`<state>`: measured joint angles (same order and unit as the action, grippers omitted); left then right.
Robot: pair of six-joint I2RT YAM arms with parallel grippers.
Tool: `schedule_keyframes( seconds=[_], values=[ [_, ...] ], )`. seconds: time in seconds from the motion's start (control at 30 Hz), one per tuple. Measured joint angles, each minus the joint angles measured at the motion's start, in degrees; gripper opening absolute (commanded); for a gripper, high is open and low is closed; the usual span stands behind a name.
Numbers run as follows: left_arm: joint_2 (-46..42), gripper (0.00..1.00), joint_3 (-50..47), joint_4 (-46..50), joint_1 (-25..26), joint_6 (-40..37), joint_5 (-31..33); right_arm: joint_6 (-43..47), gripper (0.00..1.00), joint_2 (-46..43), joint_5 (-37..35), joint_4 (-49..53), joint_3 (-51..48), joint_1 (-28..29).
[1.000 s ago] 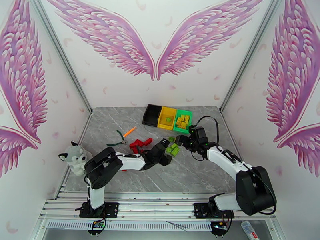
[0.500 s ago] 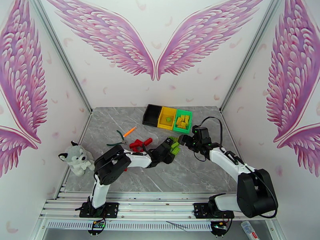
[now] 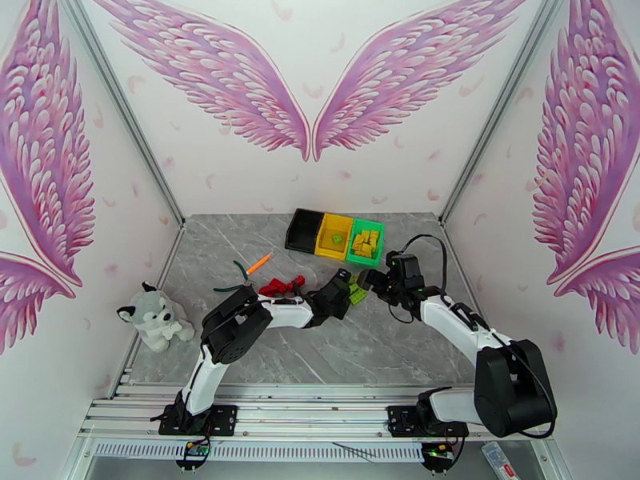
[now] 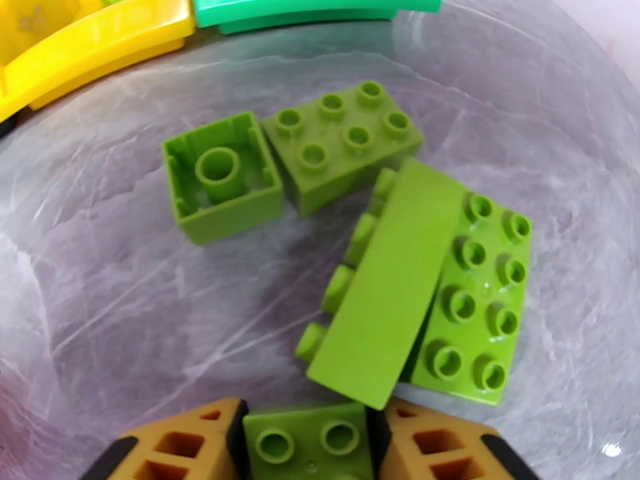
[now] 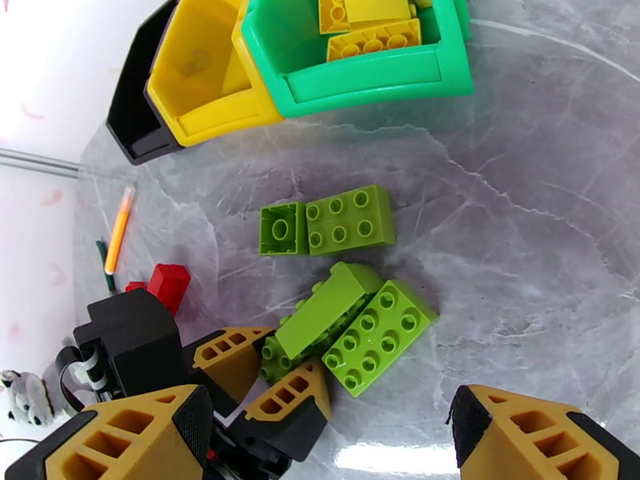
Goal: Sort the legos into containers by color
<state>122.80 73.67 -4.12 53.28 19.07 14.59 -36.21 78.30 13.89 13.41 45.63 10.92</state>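
Several light green legos lie in a loose pile: an upturned square one (image 4: 222,176), a six-stud one (image 4: 344,142), a long one on its side (image 4: 392,286) and an eight-stud one (image 4: 472,302). My left gripper (image 4: 308,446) (image 3: 340,294) is shut on a small green lego (image 4: 308,442) at the pile's near edge; it also appears as the left gripper (image 5: 268,374). My right gripper (image 5: 332,410) (image 3: 370,279) hangs open above the pile's right side, holding nothing. Red legos (image 3: 280,287) lie left of the pile. The containers stand in a row: black (image 3: 304,230), yellow (image 3: 330,248), green (image 3: 356,256).
The green container holds yellow legos (image 5: 372,34), and the yellow one holds a green lego (image 3: 338,237). Green-handled pliers (image 3: 248,272) lie left of the red legos. A plush husky (image 3: 156,318) sits at the table's left edge. Bare marble lies in front of the pile.
My left arm reached right to the green pile and its jaws closed on a small green lego. My right gripper drifted slightly right and stayed open.
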Motion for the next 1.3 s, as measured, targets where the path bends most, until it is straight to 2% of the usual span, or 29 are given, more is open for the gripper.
schedule_keyframes(
  seconds=[0.13, 0.27, 0.43, 0.57, 0.8, 1.03, 1.3],
  values=[
    [-3.17, 0.23, -4.24, -0.37, 0.33, 0.74, -0.28, -0.02, 0.84, 0.0, 0.07, 0.0, -0.24, 0.0],
    [-6.86, 0.23, -7.63, 0.37, 0.48, 0.92, -0.2, -0.04, 0.83, -0.17, 0.09, -0.09, -0.35, 0.0],
    [-10.95, 0.23, -6.84, 1.77, 0.02, -0.11, -0.13, -0.07, 0.81, -0.57, 1.16, -1.38, -1.25, 0.0],
    [-11.15, 0.23, -1.44, 3.61, -1.95, -1.7, -0.28, -0.22, 0.81, -0.55, 2.78, -2.54, -1.46, 0.0],
    [-8.79, 0.23, 11.52, 4.48, -9.27, -2.58, -3.21, -0.22, 0.79, 0.09, 4.76, -4.48, -1.46, 0.55],
    [0.31, 0.23, 22.67, 4.68, -15.56, -2.34, -7.54, -0.2, 0.79, 0.13, 4.79, -4.5, -1.46, 1.27],
    [9.88, 0.26, 35.89, 7.26, -17.29, -2.34, -10.69, -0.2, 0.78, 0.15, 4.76, -4.46, -1.46, 1.25]
  ],
)
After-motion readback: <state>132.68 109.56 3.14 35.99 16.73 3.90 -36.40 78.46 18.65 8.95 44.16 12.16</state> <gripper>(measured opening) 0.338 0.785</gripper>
